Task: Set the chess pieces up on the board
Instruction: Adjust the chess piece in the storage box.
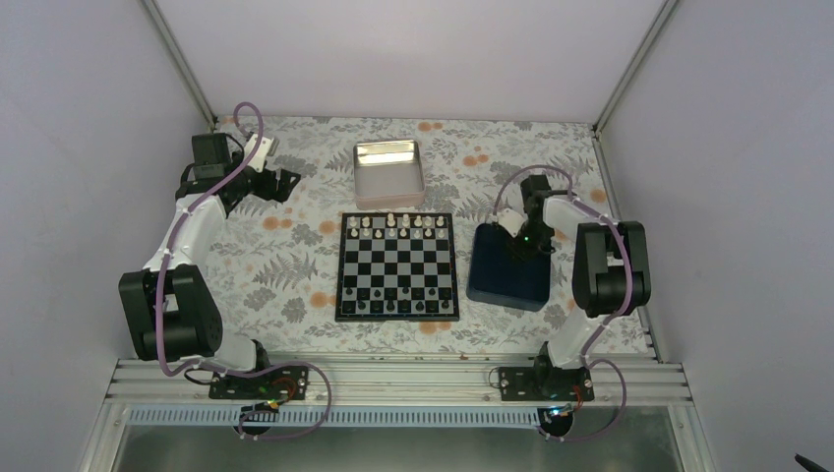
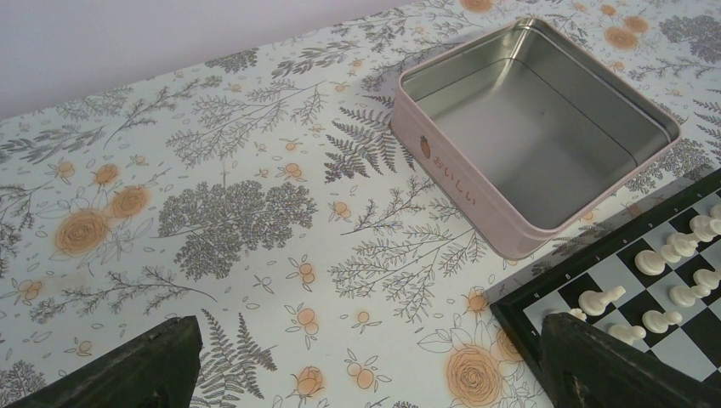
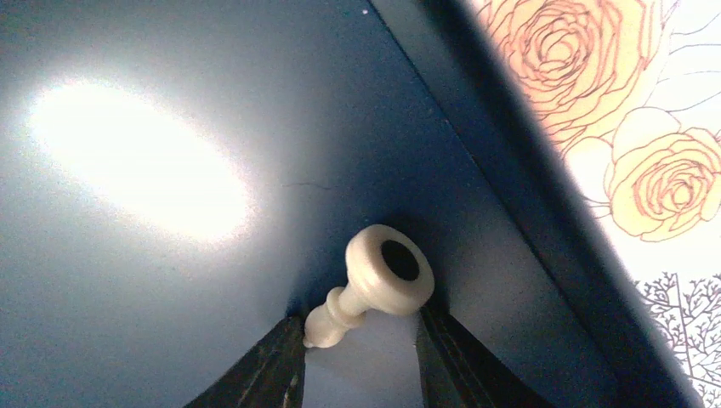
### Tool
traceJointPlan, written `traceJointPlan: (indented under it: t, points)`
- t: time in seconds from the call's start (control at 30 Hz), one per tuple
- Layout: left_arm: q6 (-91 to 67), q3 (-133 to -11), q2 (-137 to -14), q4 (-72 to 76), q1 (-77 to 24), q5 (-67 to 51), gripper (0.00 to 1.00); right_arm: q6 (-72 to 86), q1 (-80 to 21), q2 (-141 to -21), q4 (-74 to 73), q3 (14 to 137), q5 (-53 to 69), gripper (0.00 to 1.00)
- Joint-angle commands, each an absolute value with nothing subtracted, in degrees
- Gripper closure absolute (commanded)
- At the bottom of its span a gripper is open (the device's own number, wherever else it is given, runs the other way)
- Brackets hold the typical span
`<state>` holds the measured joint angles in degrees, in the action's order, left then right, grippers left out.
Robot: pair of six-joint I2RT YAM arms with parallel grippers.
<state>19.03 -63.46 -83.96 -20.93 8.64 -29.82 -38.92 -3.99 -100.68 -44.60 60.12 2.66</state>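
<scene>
The chequered board (image 1: pixel 396 270) lies mid-table. Several cream chess pieces (image 1: pixel 393 224) stand on its far rows and show in the left wrist view (image 2: pixel 650 262) on the board's corner (image 2: pixel 544 293). My right gripper (image 1: pixel 518 244) is down inside the dark blue tray (image 1: pixel 497 285). In the right wrist view its jaws (image 3: pixel 361 336) stand open around a cream chess piece (image 3: pixel 374 280) lying on its side on the tray floor (image 3: pixel 170 255), mostly just beyond the tips. My left gripper (image 1: pixel 280 185) is wide open and empty (image 2: pixel 366 374), above the tablecloth left of the board's far corner.
A shiny metal tin (image 1: pixel 356 172), empty, stands behind the board; its pink wall (image 2: pixel 459 183) is close to the board's corner. Small dark pieces (image 1: pixel 393 307) stand along the board's near rows. The tray's wall (image 3: pixel 510 170) runs just right of the right gripper.
</scene>
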Motion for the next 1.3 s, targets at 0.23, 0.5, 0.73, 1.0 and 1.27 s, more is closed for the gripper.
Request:
traceJointPlan:
  t: [0.23, 0.5, 0.73, 1.0, 1.27]
  points:
    - [19.9, -63.3, -83.4, -20.5, 9.1, -31.2, 0.02, -36.0, -3.6, -103.6, -41.1, 62.3, 5.5, 0.68]
    - [20.0, -63.3, -83.3, -20.6, 9.1, -31.2, 0.02, -35.3, -4.3, -103.4, -41.0, 63.4, 6.2, 0.69]
    - [20.0, -63.3, -83.3, -20.6, 9.1, -31.3, 0.02, -34.9, -4.9, -102.9, -40.5, 63.6, 6.4, 0.67]
    - [20.0, -63.4, -83.2, -20.6, 9.1, -31.5, 0.02, -34.8, -5.9, -103.0, -38.5, 63.6, 5.3, 0.79]
    - [20.1, -63.3, -83.2, -20.7, 9.1, -31.7, 0.02, -35.3, -6.1, -102.8, -39.5, 62.6, 4.1, 0.93]
